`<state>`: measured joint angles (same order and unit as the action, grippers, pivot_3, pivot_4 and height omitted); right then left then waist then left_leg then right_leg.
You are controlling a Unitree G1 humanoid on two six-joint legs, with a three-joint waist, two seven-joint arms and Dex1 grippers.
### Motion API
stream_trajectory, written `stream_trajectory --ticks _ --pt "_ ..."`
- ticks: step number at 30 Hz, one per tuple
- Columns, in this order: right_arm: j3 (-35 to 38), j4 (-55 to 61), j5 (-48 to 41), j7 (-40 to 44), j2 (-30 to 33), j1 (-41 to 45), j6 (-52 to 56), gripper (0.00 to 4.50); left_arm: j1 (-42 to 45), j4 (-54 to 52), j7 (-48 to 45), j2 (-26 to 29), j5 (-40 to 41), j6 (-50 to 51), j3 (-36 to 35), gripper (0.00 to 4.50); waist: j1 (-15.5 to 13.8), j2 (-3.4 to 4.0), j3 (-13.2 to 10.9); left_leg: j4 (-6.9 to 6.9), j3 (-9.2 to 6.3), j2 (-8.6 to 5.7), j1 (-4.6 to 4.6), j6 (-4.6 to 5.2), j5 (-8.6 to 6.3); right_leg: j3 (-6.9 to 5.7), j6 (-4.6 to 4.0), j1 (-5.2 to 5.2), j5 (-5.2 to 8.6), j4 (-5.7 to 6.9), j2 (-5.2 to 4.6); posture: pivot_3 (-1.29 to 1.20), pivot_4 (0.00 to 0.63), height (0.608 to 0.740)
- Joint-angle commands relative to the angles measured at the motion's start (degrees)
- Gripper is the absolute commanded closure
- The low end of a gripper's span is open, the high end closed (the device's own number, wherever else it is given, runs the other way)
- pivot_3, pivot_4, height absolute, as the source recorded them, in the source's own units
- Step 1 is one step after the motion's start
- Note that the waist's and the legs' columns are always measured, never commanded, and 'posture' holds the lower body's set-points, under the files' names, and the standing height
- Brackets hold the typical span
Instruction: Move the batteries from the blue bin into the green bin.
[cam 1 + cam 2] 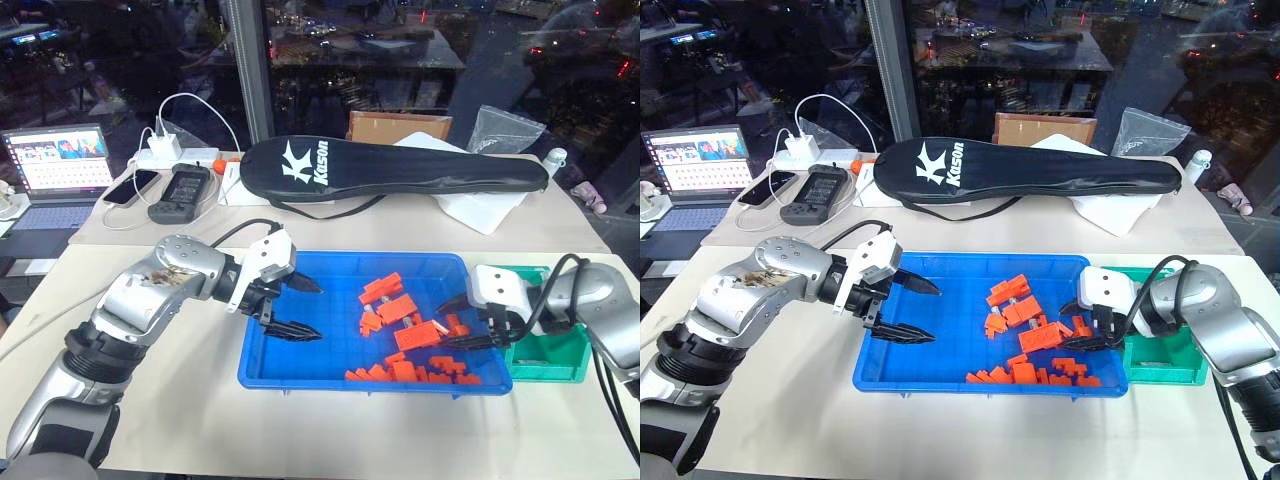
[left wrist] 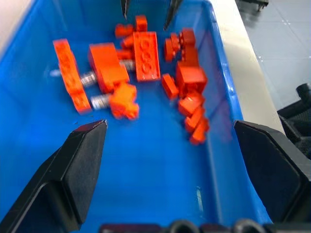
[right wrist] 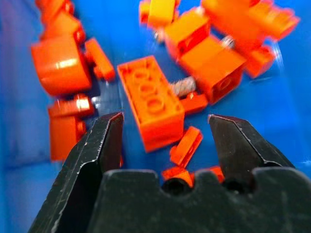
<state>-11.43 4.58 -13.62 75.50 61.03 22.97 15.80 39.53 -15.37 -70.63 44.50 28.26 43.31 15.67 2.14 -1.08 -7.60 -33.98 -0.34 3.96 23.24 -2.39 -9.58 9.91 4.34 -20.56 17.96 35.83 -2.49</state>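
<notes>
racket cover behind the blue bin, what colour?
Black racket cover with white Kason lettering, clearest in the left eye view.

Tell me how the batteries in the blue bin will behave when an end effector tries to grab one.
The batteries are slim, ridged cylinders, so one would probably roll or slip on the blue bin's slick floor if nudged. They lie wedged between the orange bricks, which may stop rolling but crowd the fingers. They look rigid, so a firm pinch should not deform them.

silvery batteries [image 2: 89, 78] among orange bricks [image 2: 146, 54] in blue bin [image 1: 330, 268]
</notes>
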Motion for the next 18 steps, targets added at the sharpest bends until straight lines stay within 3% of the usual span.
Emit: stream_trajectory --ticks 1,5,8,11,12,18 --pt "-1.0 -1.3 1.8 1.8 -1.5 1.6 -3.0 1.24 0.4 -2.3 1.2 0.2 0.4 0.0 -2.2 0.00 0.0 0.01 0.0 0.00 0.00 0.00 -0.01 0.00 0.00 0.00 0.00 0.02 0.00 0.00 0.00 0.00 0.150 0.720" --pt "-1.8 -2.9 3.3 1.8 -4.1 2.8 -2.9 1.24 0.0 -2.6 1.9 -0.1 0.8 0.6 -2.6 0.00 0.0 0.01 0.0 -0.04 0.00 0.00 -0.06 0.00 0.00 0.00 0.00 0.08 -0.01 0.02 0.00 0.00 0.150 0.720" --pt "-1.6 -2.6 3.4 3.0 -4.2 3.3 -2.0 1.90 -0.2 -2.8 2.4 -0.3 1.0 0.8 -2.9 0.00 0.0 0.02 0.0 -0.04 0.00 -0.01 -0.06 0.00 0.00 0.00 -0.01 0.09 -0.01 0.04 0.00 0.00 0.150 0.720" --pt "-0.9 -1.3 2.8 3.8 -3.7 3.4 -0.9 2.97 -0.2 -2.6 2.6 -0.3 1.1 0.6 -2.9 0.00 0.0 0.02 0.0 -0.04 -0.01 0.00 -0.07 0.00 0.00 0.00 -0.01 0.09 -0.01 0.05 0.01 0.00 0.150 0.720" --pt "-0.6 -1.0 2.9 3.9 -3.6 3.5 -0.9 3.15 -0.1 -2.5 2.7 -0.4 1.1 0.5 -3.0 0.00 -0.1 0.02 0.0 -0.04 -0.01 0.00 -0.07 0.00 0.00 0.00 -0.01 0.10 -0.01 0.05 0.00 0.00 0.150 0.720" --pt "1.3 3.8 -0.2 5.1 -3.0 6.4 3.6 3.15 0.0 -2.0 3.2 -0.6 1.6 0.6 -3.5 0.00 -0.1 0.03 0.0 -0.06 -0.01 0.00 -0.08 0.00 0.00 0.00 0.00 0.12 -0.01 0.05 0.00 0.00 0.150 0.720"
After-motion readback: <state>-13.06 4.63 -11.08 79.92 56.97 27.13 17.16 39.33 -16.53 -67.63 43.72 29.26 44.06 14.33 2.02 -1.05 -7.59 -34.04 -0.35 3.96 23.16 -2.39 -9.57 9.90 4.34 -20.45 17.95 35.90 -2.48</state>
